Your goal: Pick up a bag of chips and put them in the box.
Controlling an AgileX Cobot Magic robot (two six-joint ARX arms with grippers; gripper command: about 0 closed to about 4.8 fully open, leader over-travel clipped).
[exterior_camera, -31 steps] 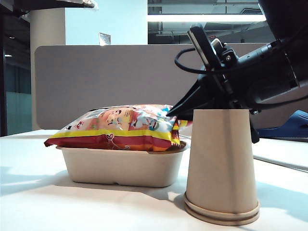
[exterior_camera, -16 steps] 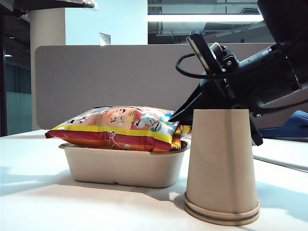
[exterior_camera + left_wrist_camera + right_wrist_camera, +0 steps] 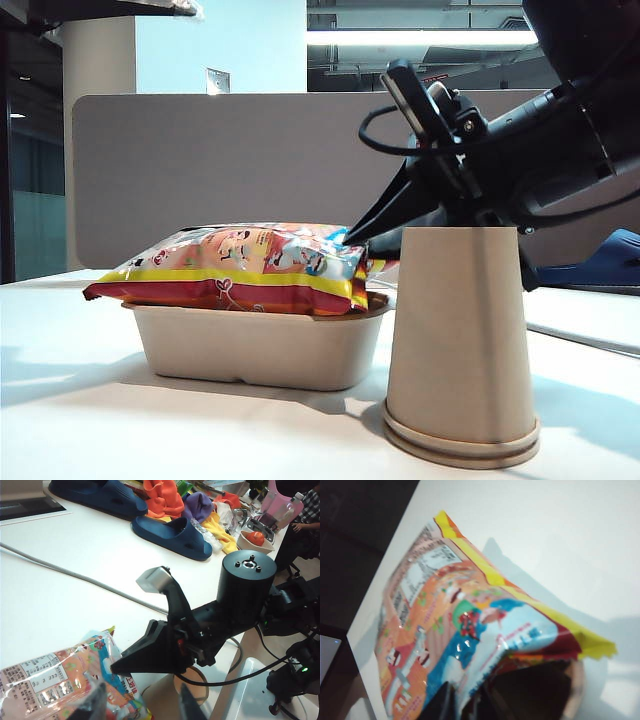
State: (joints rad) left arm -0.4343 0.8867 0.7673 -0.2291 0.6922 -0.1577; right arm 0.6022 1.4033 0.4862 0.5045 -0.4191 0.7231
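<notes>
The bag of chips, striped red and yellow with cartoon pictures, lies along the top of the beige box, only its left end overhanging the rim. My right gripper reaches in from the right and pinches the bag's right end. The right wrist view shows its dark fingers nearly together with the bag's edge between them. My left gripper is open, hovering above that same end of the bag, touching nothing. It does not show in the exterior view.
An upside-down beige paper cup stands just in front of the right arm, close to the box's right end. A grey partition closes the back. Blue slippers, a clothes pile and a cable lie beyond.
The bag's left end rose level half a second ago and has sunk again toward the box rim. The right gripper's tip shifted slightly up and left. The left gripper's view has no earlier frame.
</notes>
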